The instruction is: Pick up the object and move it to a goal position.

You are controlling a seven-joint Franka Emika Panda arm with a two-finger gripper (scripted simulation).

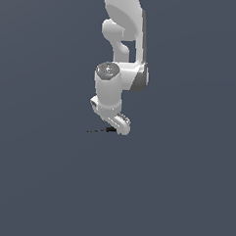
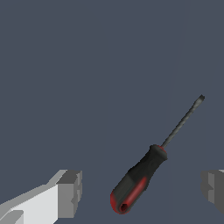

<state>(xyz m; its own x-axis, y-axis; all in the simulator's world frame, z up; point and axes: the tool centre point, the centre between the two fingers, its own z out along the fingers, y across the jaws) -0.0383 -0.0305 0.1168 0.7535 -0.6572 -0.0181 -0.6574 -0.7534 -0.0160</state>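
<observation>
Wide gap between fingers (image 2: 65,192); only the screwdriver (image 2: 140,181) handle lying inside, touching neither; open floor around.

The exterior view stands well back, looking slightly down on the arm (image 1: 120,66) in the upper middle of the frame. The wrist view looks down from close above the floor (image 2: 65,65), between the tool's fingers (image 2: 70,192). Both views share the screwdriver (image 2: 140,181), tiny at the exterior frame's center (image 1: 102,131).
</observation>
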